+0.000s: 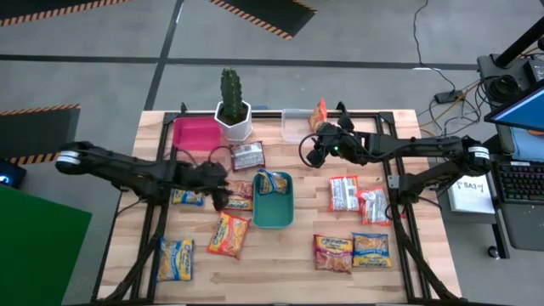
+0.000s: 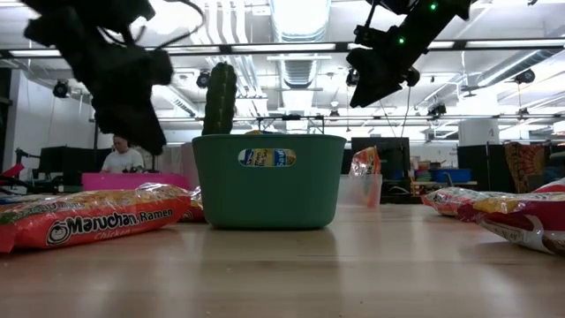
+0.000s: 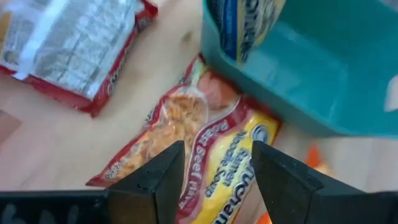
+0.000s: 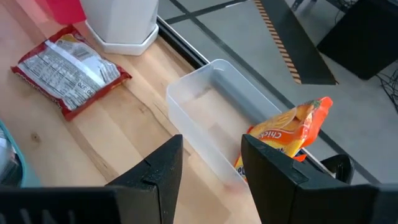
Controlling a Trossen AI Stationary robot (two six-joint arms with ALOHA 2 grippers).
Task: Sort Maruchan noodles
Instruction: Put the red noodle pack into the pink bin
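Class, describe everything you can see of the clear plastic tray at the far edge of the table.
The clear tray is a shallow rectangular bin of translucent, whitish plastic with rounded corners and thin upright walls. It sits flat on the wooden table's far edge, beside the white cactus pot. One orange noodle packet stands tilted inside it, leaning at one end; the rest of its floor is bare. The right gripper hovers near it, open, not touching it.
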